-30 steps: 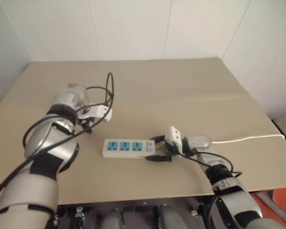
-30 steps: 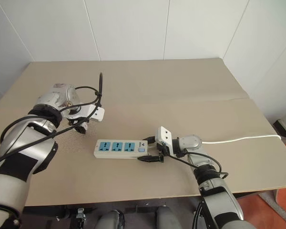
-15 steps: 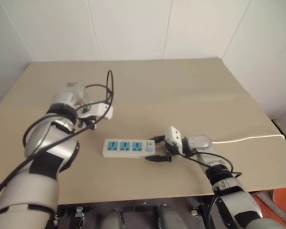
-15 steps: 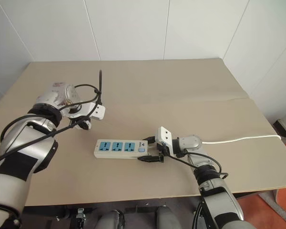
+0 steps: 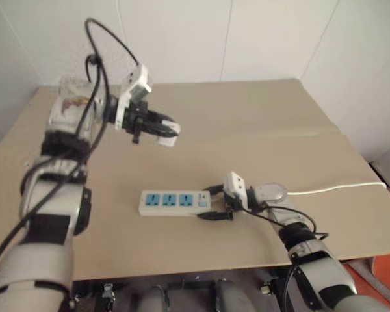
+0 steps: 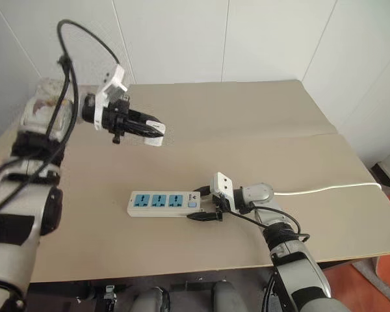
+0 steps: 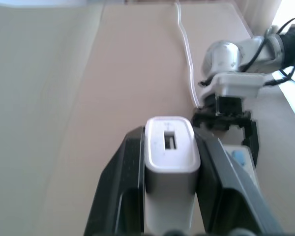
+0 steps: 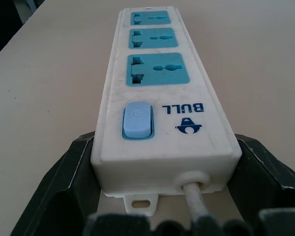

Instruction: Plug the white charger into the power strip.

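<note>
My left gripper (image 5: pixel 164 129) hangs high over the table's left half, pointing right, shut on the white charger (image 7: pixel 169 152). The small white block sits between the black fingers (image 7: pixel 125 172), a slot on its outer face. The power strip (image 5: pixel 172 201) lies flat on the table near the front. It is a white bar with three blue sockets and a blue end button (image 8: pixel 137 119). My right gripper (image 5: pixel 212 203) is shut on the strip's button end, one finger (image 8: pixel 64 182) on each side. The strip's thin white cord (image 5: pixel 338 188) runs off to the right.
The tan table (image 5: pixel 260 130) has a seam crossing its right half. Its front edge runs beneath my arms, and white walls (image 5: pixel 182 39) stand behind it. A black cable (image 5: pixel 107 36) loops above my left wrist. Bare tabletop lies between the charger and the strip.
My left arm has lifted off the table's left side, swung up and right, and turned to point right, with the charger in its fingers. The right gripper and the strip have stayed put.
</note>
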Controlling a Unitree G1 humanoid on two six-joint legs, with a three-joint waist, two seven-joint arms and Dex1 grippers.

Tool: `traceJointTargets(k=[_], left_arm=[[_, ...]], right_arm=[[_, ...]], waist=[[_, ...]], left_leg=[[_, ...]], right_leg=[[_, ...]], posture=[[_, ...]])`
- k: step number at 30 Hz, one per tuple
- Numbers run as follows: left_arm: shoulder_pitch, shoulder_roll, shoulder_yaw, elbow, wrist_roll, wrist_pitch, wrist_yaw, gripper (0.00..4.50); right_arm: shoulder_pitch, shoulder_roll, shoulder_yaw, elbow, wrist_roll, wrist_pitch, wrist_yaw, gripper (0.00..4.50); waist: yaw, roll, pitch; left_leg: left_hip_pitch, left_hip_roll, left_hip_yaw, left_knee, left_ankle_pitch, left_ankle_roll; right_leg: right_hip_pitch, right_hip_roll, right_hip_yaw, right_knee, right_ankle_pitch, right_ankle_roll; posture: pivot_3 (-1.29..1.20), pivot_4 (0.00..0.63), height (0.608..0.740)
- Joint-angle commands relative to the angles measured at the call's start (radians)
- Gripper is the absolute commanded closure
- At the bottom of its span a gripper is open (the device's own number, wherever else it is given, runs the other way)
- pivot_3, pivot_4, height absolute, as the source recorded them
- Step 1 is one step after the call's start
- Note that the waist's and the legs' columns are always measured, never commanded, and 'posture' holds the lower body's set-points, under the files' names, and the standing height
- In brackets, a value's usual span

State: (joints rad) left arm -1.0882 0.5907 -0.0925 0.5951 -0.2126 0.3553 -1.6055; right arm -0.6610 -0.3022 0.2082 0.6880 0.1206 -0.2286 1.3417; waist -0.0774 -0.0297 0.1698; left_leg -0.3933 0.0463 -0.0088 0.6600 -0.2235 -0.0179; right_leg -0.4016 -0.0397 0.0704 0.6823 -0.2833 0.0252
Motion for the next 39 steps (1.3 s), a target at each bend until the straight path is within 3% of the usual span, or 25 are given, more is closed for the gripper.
traceJointTargets(k=[1,5,10,26,39], left_arm=[[0.092,-0.009,0.076,-0.202,-0.149,0.111,0.005,3.48],[0.240,-0.056,0.124,-0.308,-0.282,0.144,0.006,3.48],[0.335,-0.079,0.078,-0.270,-0.275,0.024,-0.008,3.48],[0.239,-0.085,-0.135,0.062,-0.256,-0.251,-0.009,3.48],[0.252,-0.120,-0.149,0.074,-0.270,-0.234,-0.009,3.48]], right_arm=[[0.011,0.003,0.036,0.042,-0.042,-0.013,-0.002,1.07],[0.009,0.012,0.040,0.058,-0.048,-0.027,-0.011,1.07],[0.015,0.020,0.044,0.054,-0.051,-0.036,-0.017,1.07],[0.041,0.006,0.046,0.014,-0.054,-0.030,-0.028,1.07],[0.056,0.011,0.051,0.000,-0.061,-0.032,-0.040,1.07]], waist=[[0.003,0.000,0.000],[0.006,-0.001,0.000],[0.002,0.000,0.000],[0.004,-0.001,-0.001],[0.004,-0.001,-0.001]], left_leg=[[-0.001,0.000,0.000,0.000,0.000,0.000],[0.001,0.000,0.000,0.001,0.000,0.000],[0.012,0.001,0.000,-0.001,0.000,0.000],[0.010,0.001,0.000,-0.001,0.000,0.000],[0.010,0.001,0.000,-0.001,0.000,0.000]], right_leg=[[-0.001,0.000,0.000,0.000,0.000,0.000],[0.001,0.001,0.000,0.001,0.000,0.000],[0.012,0.002,0.000,-0.001,0.000,-0.001],[0.012,0.003,0.000,-0.003,0.000,-0.001],[0.012,0.003,0.000,-0.003,0.000,-0.001]], posture=[[0.00,0.150,0.740],[0.00,0.150,0.740],[0.00,0.150,0.740],[0.00,0.150,0.740],[0.00,0.150,0.740]])
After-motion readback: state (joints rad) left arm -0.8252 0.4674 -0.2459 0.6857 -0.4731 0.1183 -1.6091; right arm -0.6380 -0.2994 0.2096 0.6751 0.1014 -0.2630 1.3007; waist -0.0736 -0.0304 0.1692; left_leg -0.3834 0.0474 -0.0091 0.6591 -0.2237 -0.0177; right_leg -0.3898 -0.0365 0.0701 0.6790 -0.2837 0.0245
